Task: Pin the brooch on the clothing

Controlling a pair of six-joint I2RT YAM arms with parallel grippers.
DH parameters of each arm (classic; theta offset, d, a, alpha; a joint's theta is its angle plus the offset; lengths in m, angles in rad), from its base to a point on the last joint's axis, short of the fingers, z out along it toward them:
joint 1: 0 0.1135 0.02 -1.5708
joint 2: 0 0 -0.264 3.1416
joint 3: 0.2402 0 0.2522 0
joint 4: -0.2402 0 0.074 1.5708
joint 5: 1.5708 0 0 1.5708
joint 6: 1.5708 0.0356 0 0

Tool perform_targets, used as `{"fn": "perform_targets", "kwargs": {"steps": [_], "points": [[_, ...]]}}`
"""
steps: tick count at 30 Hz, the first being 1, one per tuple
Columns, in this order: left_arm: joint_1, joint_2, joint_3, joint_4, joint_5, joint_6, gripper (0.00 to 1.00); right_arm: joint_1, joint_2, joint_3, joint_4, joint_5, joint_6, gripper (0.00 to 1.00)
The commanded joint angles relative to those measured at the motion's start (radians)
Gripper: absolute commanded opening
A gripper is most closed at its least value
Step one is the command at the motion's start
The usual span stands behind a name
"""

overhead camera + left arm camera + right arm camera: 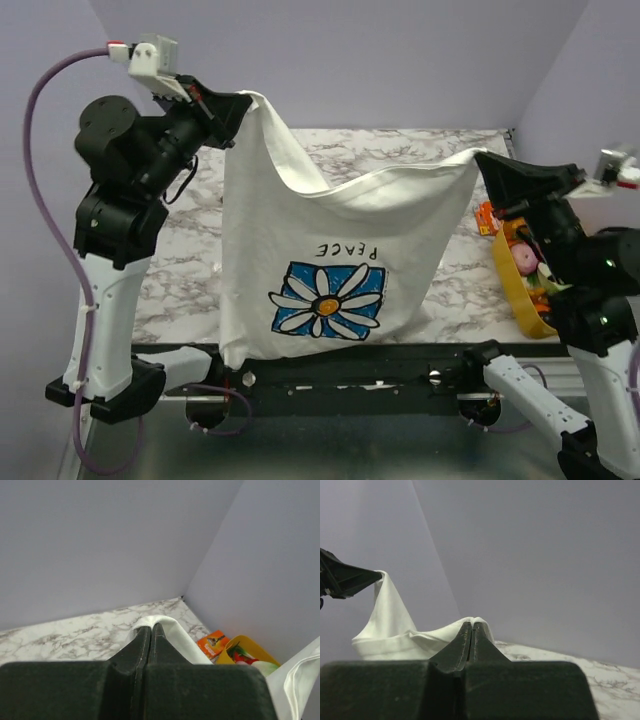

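Left pincer (pixel 240 100), clenched on one upper corner of the white short-sleeved T-shirt (pixel 330 230), rides high on its raised arm. The right pincer (pixel 482 158), clamped on the opposite corner, sits lower. The cloth sags between them above the marbled surface (pixel 400 150), with its blue-and-white daisy print (pixel 328 298) facing outward. At right, a yellow oval basket (pixel 515 300) holds a pink item (pixel 524 258) among others; a small orange packet (pixel 487 215) lies just beside it.

1. Shirt (pixel 330 240) hangs above the table (pixel 400 150).
2. Left gripper (pixel 243 103) grips it at 11 o'clock, right gripper (pixel 482 160) at 2 o'clock.
3. Bin (pixel 520 300) sits at 3 o'clock, with a packet (pixel 487 217) just behind it.
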Motion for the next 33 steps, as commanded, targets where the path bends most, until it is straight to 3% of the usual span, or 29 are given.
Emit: {"fn": "perform_targets", "kwargs": {"steps": [1, 6, 13, 16, 22, 26, 28, 30, 31, 32, 33], "points": [[0.022, 0.109, -0.056, 0.027, -0.083, 0.003, 0.00, -0.003, 0.174, -0.030, 0.014, 0.069, 0.027, 0.00], [0.055, 0.285, 0.055, 0.067, -0.044, -0.044, 0.00, -0.032, 0.455, 0.107, 0.055, 0.028, 0.030, 0.00], [0.108, 0.627, 0.597, 0.108, -0.024, -0.135, 0.00, -0.133, 0.746, 0.482, 0.128, -0.024, 0.061, 0.01], [0.167, 0.695, 0.690, 0.203, -0.012, -0.199, 0.00, -0.173, 0.826, 0.683, 0.128, -0.046, 0.100, 0.00], [0.198, 0.565, 0.459, 0.534, -0.099, -0.155, 0.00, -0.199, 0.963, 0.959, 0.161, -0.098, 0.136, 0.00], [0.200, 0.568, 0.450, 0.546, -0.141, -0.089, 0.00, -0.198, 0.983, 0.926, 0.218, -0.141, 0.136, 0.00], [0.200, 0.547, 0.348, 0.533, -0.114, -0.074, 0.00, -0.199, 0.941, 0.824, 0.261, -0.165, 0.127, 0.00], [0.200, 0.487, 0.167, 0.608, -0.100, -0.083, 0.00, -0.199, 0.881, 0.561, 0.368, -0.175, 0.116, 0.00], [0.198, 0.397, -0.089, 0.668, -0.093, -0.112, 0.00, -0.198, 0.823, 0.465, 0.402, -0.166, 0.117, 0.00], [0.198, 0.344, -0.229, 0.796, -0.101, -0.133, 0.00, -0.199, 0.789, 0.279, 0.421, -0.158, 0.107, 0.01], [0.197, 0.292, -0.368, 0.853, -0.118, -0.159, 0.00, -0.201, 0.758, 0.194, 0.433, -0.146, 0.101, 0.00]]}}
